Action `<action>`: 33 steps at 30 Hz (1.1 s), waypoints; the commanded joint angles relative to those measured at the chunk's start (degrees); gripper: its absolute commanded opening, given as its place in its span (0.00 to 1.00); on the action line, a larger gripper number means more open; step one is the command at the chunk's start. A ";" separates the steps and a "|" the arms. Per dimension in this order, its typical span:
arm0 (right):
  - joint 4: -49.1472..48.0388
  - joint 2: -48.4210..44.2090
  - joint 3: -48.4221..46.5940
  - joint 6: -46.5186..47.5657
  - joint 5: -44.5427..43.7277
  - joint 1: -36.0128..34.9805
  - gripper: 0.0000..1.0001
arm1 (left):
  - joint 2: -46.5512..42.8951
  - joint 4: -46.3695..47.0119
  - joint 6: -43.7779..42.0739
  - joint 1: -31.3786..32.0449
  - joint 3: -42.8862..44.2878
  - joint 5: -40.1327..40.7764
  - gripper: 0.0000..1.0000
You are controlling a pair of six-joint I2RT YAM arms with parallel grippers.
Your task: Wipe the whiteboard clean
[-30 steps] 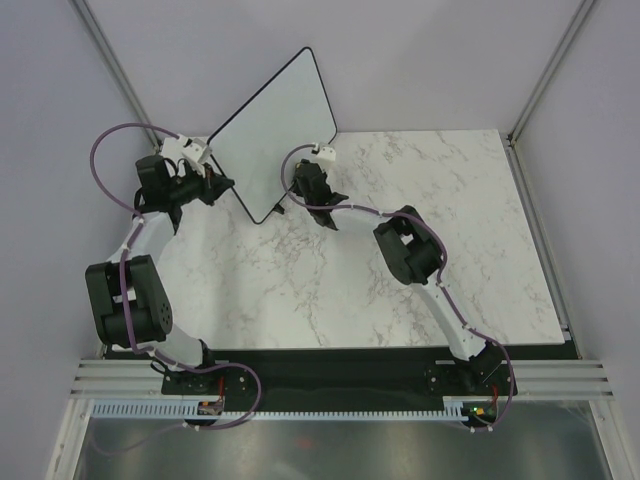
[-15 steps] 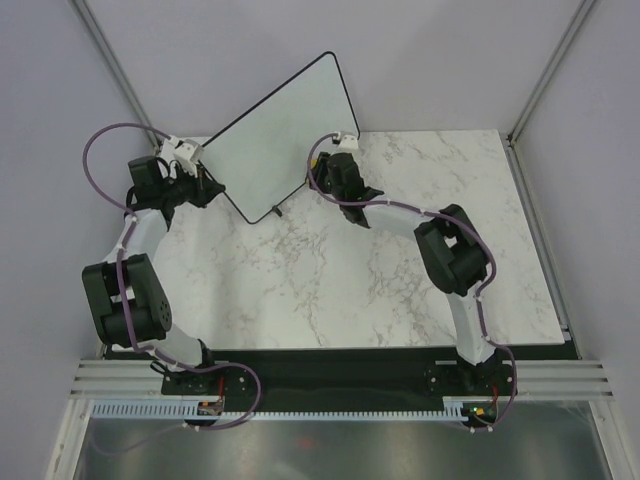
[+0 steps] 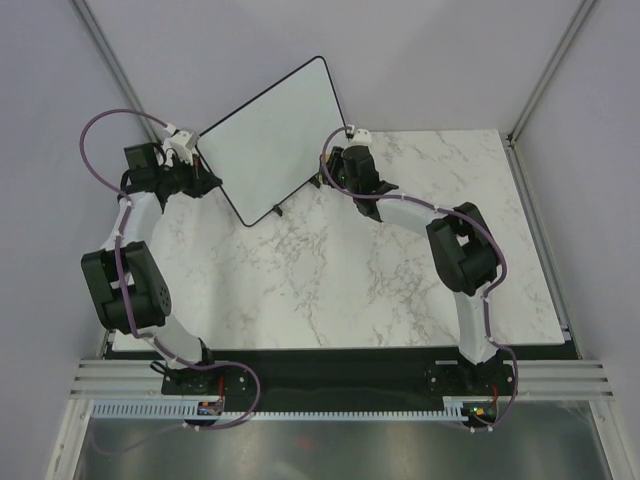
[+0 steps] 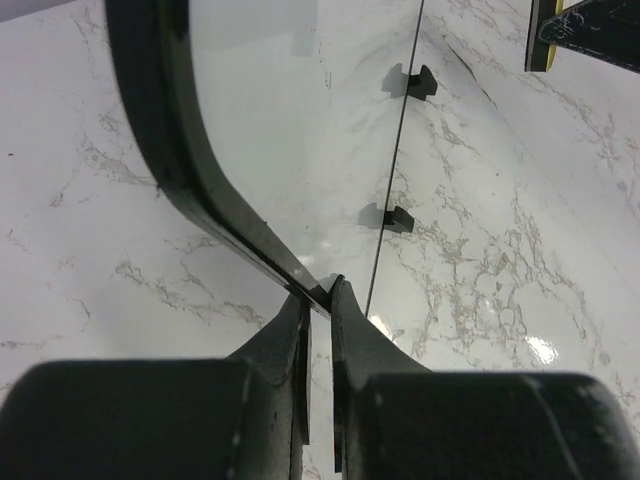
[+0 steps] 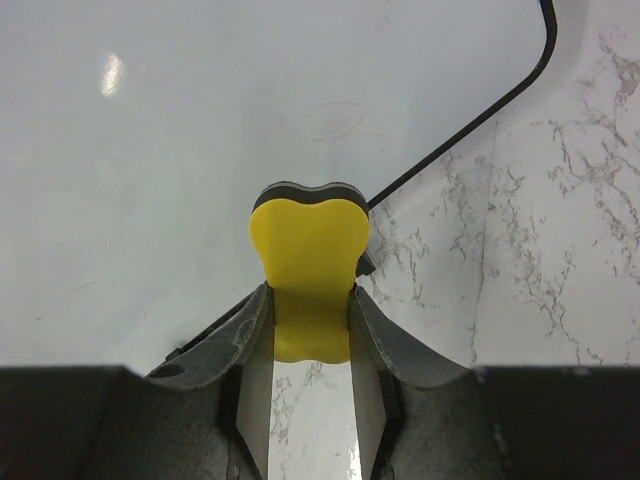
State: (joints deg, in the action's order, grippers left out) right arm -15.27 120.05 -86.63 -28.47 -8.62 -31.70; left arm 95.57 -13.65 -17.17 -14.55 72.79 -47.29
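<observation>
The whiteboard (image 3: 268,140) is tilted up at the far left of the marble table, one small black foot (image 3: 277,209) near the tabletop. My left gripper (image 3: 203,180) is shut on the board's black rim at its left corner; the left wrist view shows the fingertips (image 4: 320,292) pinching the rim (image 4: 165,150) and the glossy face (image 4: 290,120). My right gripper (image 3: 342,165) is shut on a yellow eraser (image 5: 309,262), whose tip lies at the board's face (image 5: 200,130) by its right edge. A faint oval smear (image 5: 335,120) shows on the board.
The marble table (image 3: 400,270) stretches to the right and near side of the board. Grey walls and metal corner posts (image 3: 545,70) close the far side. The two board feet (image 4: 408,80) show in the left wrist view.
The right gripper with the eraser has moved right along the board to its right edge. The left gripper has pulled left, and the board has swung with it.
</observation>
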 commanded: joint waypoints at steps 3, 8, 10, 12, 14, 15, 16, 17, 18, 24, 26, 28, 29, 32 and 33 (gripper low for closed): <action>-0.73 -1.66 3.56 -0.10 1.33 2.25 0.00 | 1.37 -2.61 -7.96 -0.83 0.51 4.74 0.02; 0.93 -5.61 8.48 1.57 0.72 5.07 0.00 | 1.55 -4.89 -8.93 -1.28 2.08 5.19 0.02; 2.86 -6.66 8.84 3.06 -0.25 6.30 0.00 | 1.29 -5.68 -8.67 -1.27 2.96 4.84 0.02; 6.99 -7.02 8.67 4.99 -2.27 7.52 0.00 | 1.11 -5.86 -8.58 -1.36 4.28 4.57 0.02; 11.63 -7.20 8.41 6.23 -3.94 8.41 0.00 | 1.28 -6.65 -8.41 -1.28 5.25 4.57 0.02; 13.14 -7.28 8.15 7.28 -5.60 9.37 0.00 | 1.46 -7.09 -8.67 -1.27 6.12 4.49 0.02; 14.55 -7.37 8.14 7.81 -6.31 9.81 0.00 | 1.64 -7.35 -8.67 -1.27 6.48 4.57 0.02; 17.61 -7.46 8.06 8.51 -7.28 10.34 0.00 | 1.90 -7.79 -8.76 -1.27 6.83 4.49 0.02; 19.21 -7.46 7.97 9.30 -8.24 11.22 0.00 | 2.08 -7.88 -8.76 -1.27 6.83 4.66 0.02; 32.39 -6.85 5.60 14.93 -17.13 16.30 0.00 | 2.34 -8.50 -9.55 -1.45 6.13 6.33 0.02; 34.68 -7.37 5.77 15.02 -14.68 18.68 0.00 | 2.78 -8.67 -9.73 -1.54 6.66 6.51 0.02; 35.74 -7.99 6.12 14.93 -13.44 21.50 0.00 | 3.48 -8.76 -9.29 -1.71 7.62 6.59 0.02; 35.75 -8.25 6.91 15.02 -12.65 22.20 0.00 | 3.66 -8.85 -9.46 -1.71 8.15 6.51 0.02; 35.83 -8.60 8.05 15.46 -11.51 23.88 0.00 | 4.10 -9.11 -9.11 -1.71 9.29 6.51 0.02; 36.01 -8.60 8.06 15.63 -11.50 24.49 0.00 | 4.10 -9.20 -9.11 -1.71 9.56 6.68 0.02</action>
State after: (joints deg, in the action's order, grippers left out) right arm 18.55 114.78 -78.67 -14.39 -20.67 -7.53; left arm 98.39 -23.62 -20.03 -15.38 79.85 -46.59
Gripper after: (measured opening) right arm 0.380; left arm 0.111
